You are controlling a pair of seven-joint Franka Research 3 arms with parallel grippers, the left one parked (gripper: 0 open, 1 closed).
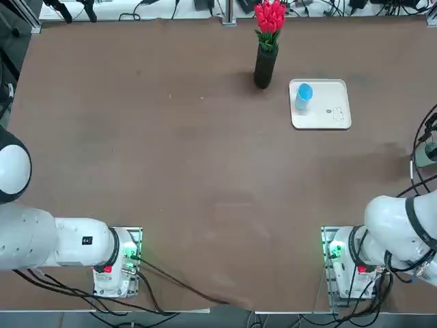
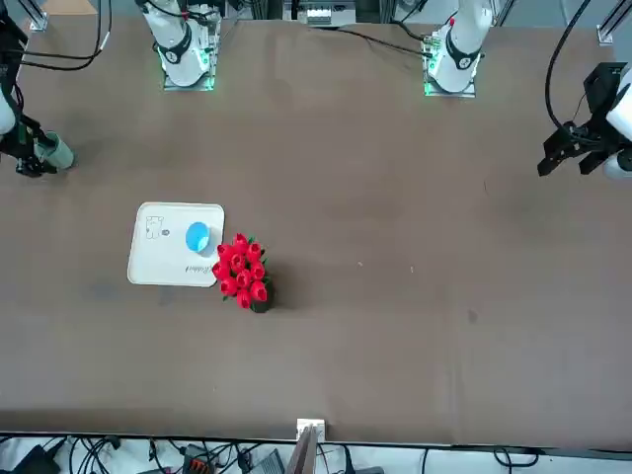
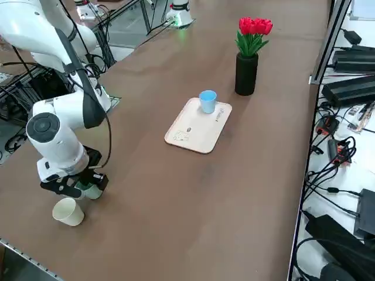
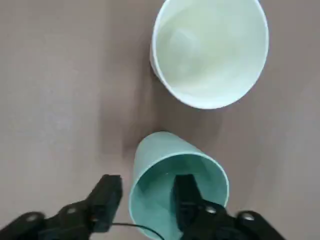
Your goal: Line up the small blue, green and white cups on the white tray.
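The jaws of the right gripper stand apart over the rim of the green cup: one finger is inside the cup and the other is outside its wall, with a small gap to the wall on the outer side, so I cannot tell if they already press on it. In the front view, going from left to right, the right gripper is at the far left edge of the bench, with the green cup at its tips. The white tray lies to the right of the gripper, well apart from it. The blue cup stands upright on the tray, close to the edge that faces the vase. The dark vase with red flowers stands just beside the tray, on its right. In the right side view the white cup stands upright on the bench just beside the green cup, both far from the white tray. In the wrist view the white cup shows its open mouth and it is near the green cup but not touching it.
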